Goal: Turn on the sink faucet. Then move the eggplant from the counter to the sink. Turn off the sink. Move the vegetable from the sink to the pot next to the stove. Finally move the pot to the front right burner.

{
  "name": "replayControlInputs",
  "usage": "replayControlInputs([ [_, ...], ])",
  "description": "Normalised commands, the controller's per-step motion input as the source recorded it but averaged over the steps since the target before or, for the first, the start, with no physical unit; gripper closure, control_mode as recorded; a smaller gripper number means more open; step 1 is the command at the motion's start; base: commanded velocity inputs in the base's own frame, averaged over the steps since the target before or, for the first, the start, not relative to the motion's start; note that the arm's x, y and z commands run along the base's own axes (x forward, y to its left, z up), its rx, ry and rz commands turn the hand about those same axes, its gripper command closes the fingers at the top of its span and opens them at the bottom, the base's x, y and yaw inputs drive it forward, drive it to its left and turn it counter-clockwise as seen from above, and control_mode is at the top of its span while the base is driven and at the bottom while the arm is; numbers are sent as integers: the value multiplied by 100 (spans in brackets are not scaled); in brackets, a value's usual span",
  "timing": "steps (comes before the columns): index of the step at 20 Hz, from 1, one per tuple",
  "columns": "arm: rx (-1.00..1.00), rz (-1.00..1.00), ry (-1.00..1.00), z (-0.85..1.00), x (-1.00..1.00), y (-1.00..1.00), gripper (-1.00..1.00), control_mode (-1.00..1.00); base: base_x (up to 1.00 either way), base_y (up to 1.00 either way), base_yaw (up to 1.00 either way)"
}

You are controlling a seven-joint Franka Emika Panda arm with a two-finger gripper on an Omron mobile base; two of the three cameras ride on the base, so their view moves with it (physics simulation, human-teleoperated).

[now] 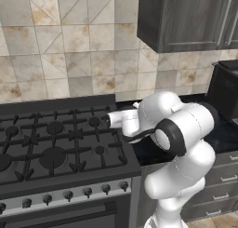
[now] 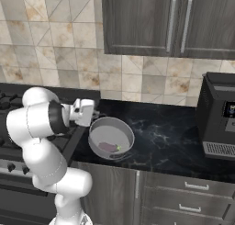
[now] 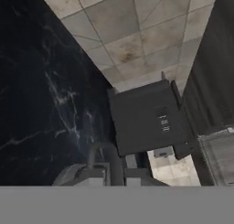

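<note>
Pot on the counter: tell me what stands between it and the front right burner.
Nothing visible does. The pot, with the eggplant inside, sits on the counter just right of the stove. The front right burner is bare, and the gripper is at the pot's near-stove rim.

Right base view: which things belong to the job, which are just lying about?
Job:
pot, sitting on the counter
eggplant inside the pot
gripper at the pot's rim
stove
counter

Lying about:
coffee machine on the counter
wall cabinets
drawers
</note>
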Motion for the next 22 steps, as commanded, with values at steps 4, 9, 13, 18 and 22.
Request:
replayControlInputs([
  [4,-17,-2,13,-2,0,12,100,-100,0,0,0],
  [9,-22,-1,20,7,0,14,100,-100,0,0,0],
  [13,-20,0,20,46,0,11,100,-100,0,0,0],
  [18,-19,0,17,38,0,16,100,-100,0,0,0],
  [22,-17,0,9,29,-10,26,100,-100,0,0,0],
])
